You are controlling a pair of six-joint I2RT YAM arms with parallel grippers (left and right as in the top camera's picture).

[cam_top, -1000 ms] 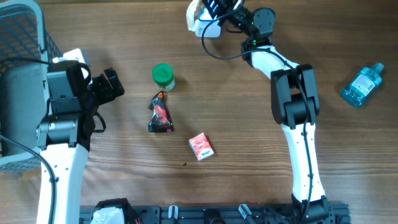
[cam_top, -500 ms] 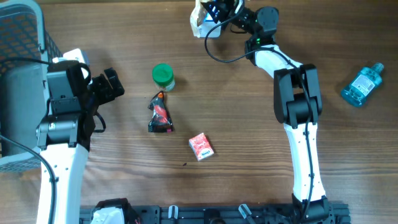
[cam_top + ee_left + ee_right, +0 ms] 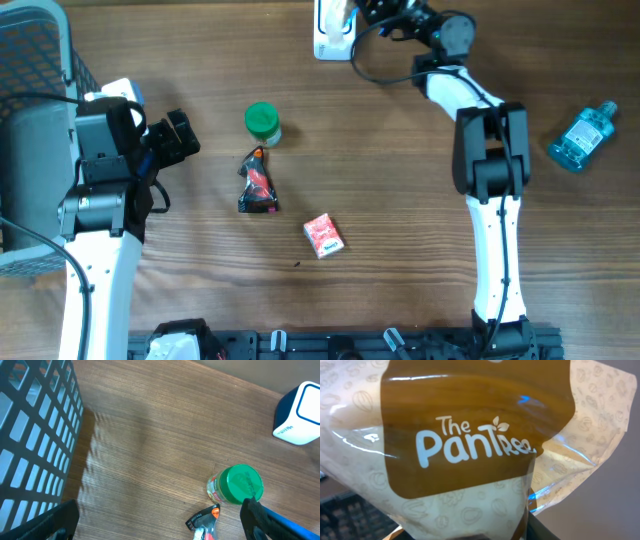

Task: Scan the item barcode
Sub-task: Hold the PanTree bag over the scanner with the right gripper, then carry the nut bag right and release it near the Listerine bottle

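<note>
brown wood-grain table, seen from overhead.
left gripper spread wide; right gripper clamps a brown-and-clear plastic snack bag, lettering readable only in its wrist view.

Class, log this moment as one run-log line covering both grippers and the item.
left gripper: open, empty | right gripper: shut on PanTree pouch | position: by white scanner | scan: unconfirmed

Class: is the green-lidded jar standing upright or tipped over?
Upright. From overhead the jar shows its round green lid full-on, with only a sliver of its side visible.
</note>
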